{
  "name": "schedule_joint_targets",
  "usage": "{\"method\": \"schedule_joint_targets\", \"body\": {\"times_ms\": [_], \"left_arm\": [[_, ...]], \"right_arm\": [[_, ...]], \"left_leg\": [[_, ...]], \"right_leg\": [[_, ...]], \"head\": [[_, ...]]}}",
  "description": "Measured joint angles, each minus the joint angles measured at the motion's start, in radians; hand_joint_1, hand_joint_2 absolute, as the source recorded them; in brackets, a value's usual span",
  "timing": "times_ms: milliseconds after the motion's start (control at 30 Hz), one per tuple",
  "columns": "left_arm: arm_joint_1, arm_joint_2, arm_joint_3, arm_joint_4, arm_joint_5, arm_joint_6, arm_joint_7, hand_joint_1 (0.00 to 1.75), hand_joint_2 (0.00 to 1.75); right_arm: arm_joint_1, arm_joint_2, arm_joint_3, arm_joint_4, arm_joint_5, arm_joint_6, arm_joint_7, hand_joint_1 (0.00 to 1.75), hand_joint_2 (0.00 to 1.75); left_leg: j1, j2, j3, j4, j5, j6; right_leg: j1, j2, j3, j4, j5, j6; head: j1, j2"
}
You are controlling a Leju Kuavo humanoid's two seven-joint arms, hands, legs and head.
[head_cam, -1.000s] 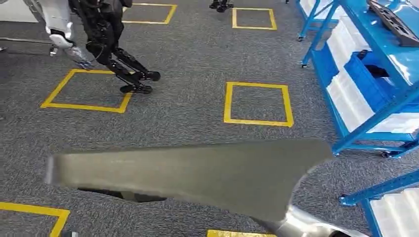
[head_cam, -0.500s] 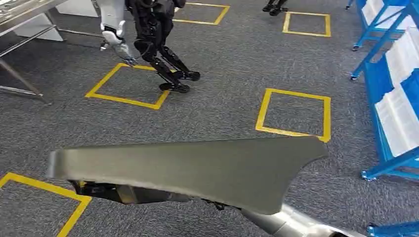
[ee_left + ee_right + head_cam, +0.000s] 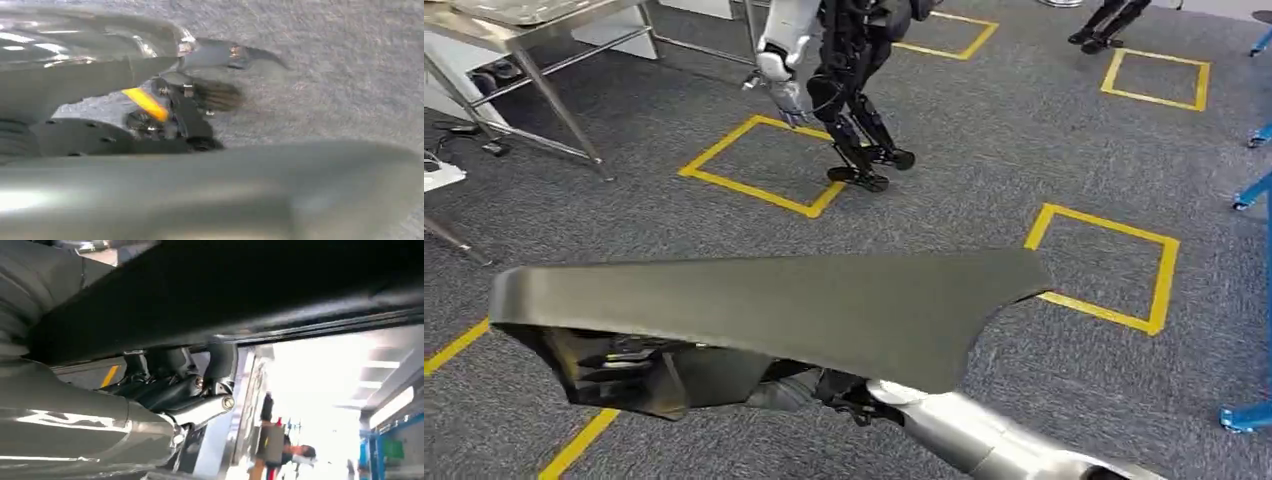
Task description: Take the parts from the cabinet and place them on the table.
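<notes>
From the head view, a large grey metal part (image 3: 774,305) was carried flat above the carpet (image 3: 984,170), the right hand (image 3: 824,385) under it. In the right wrist view its fingers (image 3: 220,360) gripped the part's edge. The left hand's state could not be told

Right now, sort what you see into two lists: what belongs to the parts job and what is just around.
Belongs to the job:
- grey sheet-metal part, carried flat across the front
- right hand, under the part
- metal table, far left

Just around:
- other humanoid robot, standing
- yellow floor squares
- blue rack legs
- grey carpet
</notes>
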Motion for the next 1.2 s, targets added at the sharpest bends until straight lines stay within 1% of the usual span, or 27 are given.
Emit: {"method": "schedule_joint_targets", "body": {"times_ms": [33,67,100,133,200,233,267,333,400,433,467,500,567,600,633,700,733,767,800,900,933,967,1000,1067,1100,1133,1200], "left_arm": [[-0.001,-0.002,0.005,0.000,0.003,0.005,0.012,0.00,1.75],[0.000,-0.003,0.008,0.000,0.003,0.008,0.022,0.00,1.75],[0.002,-0.003,0.011,0.000,0.003,0.010,0.031,0.00,1.75],[0.005,-0.003,0.013,0.000,0.003,0.015,0.040,0.00,1.75],[0.007,-0.003,0.016,0.000,0.005,0.028,0.059,0.00,1.75],[0.008,-0.003,0.019,0.000,0.005,0.032,0.067,0.00,1.75],[0.009,-0.006,0.023,0.000,0.005,0.040,0.078,0.00,1.75],[0.016,-0.006,0.029,0.000,0.004,0.057,0.103,0.00,1.75],[0.027,-0.006,0.036,0.000,0.003,0.074,0.130,0.00,1.75],[0.029,-0.003,0.039,0.000,0.003,0.082,0.139,0.00,1.75],[0.029,-0.004,0.039,0.000,0.002,0.088,0.147,0.00,1.75],[0.026,-0.004,0.039,0.000,0.002,0.091,0.159,0.00,1.75],[0.027,-0.004,0.041,0.000,0.000,0.098,0.173,0.00,1.75],[0.028,-0.004,0.042,0.000,0.000,0.100,0.179,0.00,1.75],[0.032,-0.004,0.043,0.000,-0.003,0.102,0.185,0.00,1.75],[0.038,-0.004,0.045,0.000,0.000,0.105,0.191,0.00,1.75],[0.039,-0.004,0.046,0.000,0.002,0.105,0.192,0.00,1.75],[0.037,-0.005,0.047,0.000,0.004,0.105,0.195,0.00,1.75],[0.034,-0.005,0.049,0.000,0.005,0.105,0.196,0.00,1.75],[0.037,-0.005,0.056,0.000,0.016,0.101,0.206,0.00,1.75],[0.038,-0.005,0.058,0.000,0.019,0.099,0.206,0.00,1.75],[0.039,-0.005,0.060,0.000,0.023,0.099,0.207,0.00,1.75],[0.036,-0.005,0.063,0.000,0.029,0.097,0.208,0.00,1.75],[0.030,-0.006,0.069,0.000,0.043,0.088,0.209,0.00,1.75],[0.029,-0.007,0.072,0.000,0.054,0.084,0.209,0.00,1.75],[0.029,-0.008,0.076,0.000,0.060,0.081,0.209,0.00,1.75],[0.030,-0.008,0.086,0.000,0.072,0.078,0.211,0.00,1.75]], "right_arm": [[0.005,-0.003,0.002,0.006,-0.001,0.000,0.001,1.75,1.75],[0.009,-0.003,0.003,0.011,-0.002,0.000,0.001,1.75,1.75],[0.012,-0.003,0.005,0.015,-0.004,0.000,0.001,1.75,1.75],[0.013,-0.003,0.006,0.016,-0.006,0.000,0.001,1.75,1.75],[0.013,-0.003,0.006,0.017,-0.009,0.000,0.001,1.75,1.75],[0.013,-0.003,0.006,0.017,-0.011,0.000,0.001,1.75,1.75],[0.014,-0.004,0.006,0.019,-0.011,-0.001,0.000,1.75,1.75],[0.017,-0.005,0.006,0.020,-0.013,-0.003,0.000,1.75,1.75],[0.014,-0.002,0.006,0.019,-0.013,-0.006,-0.001,1.75,1.75],[0.013,0.000,0.005,0.018,-0.013,-0.006,-0.001,1.75,1.75],[0.015,0.002,0.005,0.016,-0.013,-0.008,-0.001,1.75,1.75],[0.016,0.002,0.005,0.014,-0.013,-0.008,-0.001,1.75,1.75],[0.023,0.000,0.005,0.014,-0.012,-0.009,-0.001,1.75,1.75],[0.027,-0.001,0.005,0.014,-0.012,-0.009,-0.001,1.75,1.75],[0.029,-0.001,0.005,0.014,-0.012,-0.009,-0.001,1.75,1.75],[0.032,-0.001,0.005,0.014,-0.012,-0.009,-0.001,1.75,1.75],[0.032,-0.001,0.005,0.014,-0.012,-0.009,-0.001,1.75,1.75],[0.033,-0.001,0.004,0.014,-0.012,-0.009,-0.001,1.75,1.75],[0.034,-0.002,0.003,0.013,-0.012,-0.009,-0.001,1.75,1.75],[0.036,-0.002,0.003,0.008,-0.012,-0.010,-0.001,1.75,1.75],[0.035,-0.002,0.002,0.001,-0.012,-0.010,-0.001,1.75,1.75],[0.034,-0.002,0.002,-0.002,-0.012,-0.010,-0.001,1.75,1.75],[0.035,-0.002,0.002,-0.004,-0.012,-0.009,-0.003,1.75,1.75],[0.044,-0.010,0.002,-0.004,-0.012,-0.009,-0.003,1.75,1.75],[0.049,-0.012,0.002,-0.004,-0.013,-0.008,-0.003,1.75,1.75],[0.053,-0.013,0.002,-0.004,-0.013,-0.008,-0.003,1.75,1.75],[0.053,-0.013,0.002,-0.004,-0.014,-0.008,-0.003,1.75,1.75]], "left_leg": [[-0.001,-0.016,0.003,0.000,-0.002,0.004],[-0.003,-0.031,0.005,0.000,-0.004,0.006],[-0.004,-0.046,0.009,0.000,-0.005,0.007],[-0.005,-0.062,0.012,0.001,-0.007,0.008],[-0.006,-0.095,0.021,0.001,-0.011,0.005],[-0.005,-0.109,0.023,0.001,-0.014,0.002],[-0.008,-0.118,0.020,0.004,-0.016,-0.002],[0.001,-0.141,0.015,0.002,-0.016,-0.013],[0.001,-0.163,0.014,-0.004,-0.014,-0.028],[0.000,-0.151,0.017,0.000,-0.021,-0.029],[-0.006,-0.095,0.005,0.026,-0.040,-0.037],[-0.003,-0.061,-0.027,0.087,-0.073,-0.044],[0.004,-0.035,-0.110,0.242,-0.133,-0.056],[0.008,-0.032,-0.133,0.283,-0.138,-0.060],[0.012,-0.029,-0.134,0.279,-0.120,-0.065],[0.016,-0.014,-0.070,0.143,-0.032,-0.069],[0.015,0.018,-0.024,0.051,0.015,-0.068],[0.004,0.067,-0.004,0.020,0.004,-0.063],[-0.002,0.066,-0.004,0.004,0.001,-0.046],[-0.008,0.037,-0.008,0.010,-0.007,-0.022],[0.001,0.025,0.001,0.002,-0.003,-0.012],[0.002,0.016,0.005,0.001,-0.005,-0.006],[0.002,0.007,0.007,0.001,-0.007,0.002],[0.000,-0.022,0.011,0.001,-0.011,0.007],[-0.002,-0.037,0.012,0.001,-0.012,0.009],[-0.003,-0.052,0.016,0.001,-0.013,0.010],[-0.004,-0.084,0.026,0.002,-0.018,0.009]], "right_leg": [[0.003,0.015,-0.050,0.092,-0.036,-0.002],[0.006,0.020,-0.092,0.161,-0.053,-0.003],[0.008,0.021,-0.120,0.191,-0.045,-0.005],[0.010,0.023,-0.122,0.171,-0.012,-0.008],[0.011,0.035,-0.076,0.028,0.092,-0.016],[0.011,0.070,-0.047,-0.060,0.143,-0.022],[0.010,0.114,-0.037,-0.088,0.138,-0.024],[0.014,0.100,-0.030,-0.105,0.136,-0.025],[0.011,0.082,-0.024,-0.113,0.137,-0.037],[0.003,0.064,-0.017,-0.120,0.140,-0.042],[0.002,0.054,-0.013,-0.123,0.137,-0.046],[0.003,0.037,-0.009,-0.123,0.135,-0.049],[0.004,0.002,-0.004,-0.123,0.126,-0.051],[0.004,-0.011,-0.001,-0.123,0.122,-0.050],[0.003,-0.025,0.005,-0.123,0.118,-0.048],[0.000,-0.049,0.020,-0.123,0.105,-0.039],[0.000,-0.061,0.030,-0.123,0.097,-0.033],[0.005,-0.070,0.036,-0.123,0.091,-0.027],[0.010,-0.079,0.038,-0.120,0.084,-0.019],[0.009,-0.114,0.057,-0.132,0.077,-0.004],[0.005,-0.109,0.063,-0.131,0.066,0.004],[0.003,-0.050,0.058,-0.106,0.049,0.003],[0.003,-0.013,0.030,-0.045,0.016,0.000],[0.006,0.016,-0.056,0.112,-0.047,-0.002],[0.008,0.019,-0.096,0.170,-0.054,-0.003],[0.010,0.021,-0.113,0.178,-0.035,-0.005],[0.011,0.030,-0.081,0.061,0.066,-0.013]], "head": [[0.000,0.000],[0.000,0.000],[0.000,0.000],[0.000,0.000],[0.000,0.000],[0.000,0.000],[-0.002,0.000],[0.000,0.000],[0.000,0.000],[0.000,0.000],[-0.006,0.000],[-0.006,0.000],[-0.006,0.000],[-0.006,0.000],[-0.006,0.000],[-0.006,0.000],[-0.006,0.000],[-0.006,0.000],[-0.005,0.000],[-0.005,0.000],[-0.005,0.000],[-0.003,0.000],[-0.001,0.000],[0.000,0.000],[0.000,0.000],[0.000,0.000],[0.000,0.000]]}}
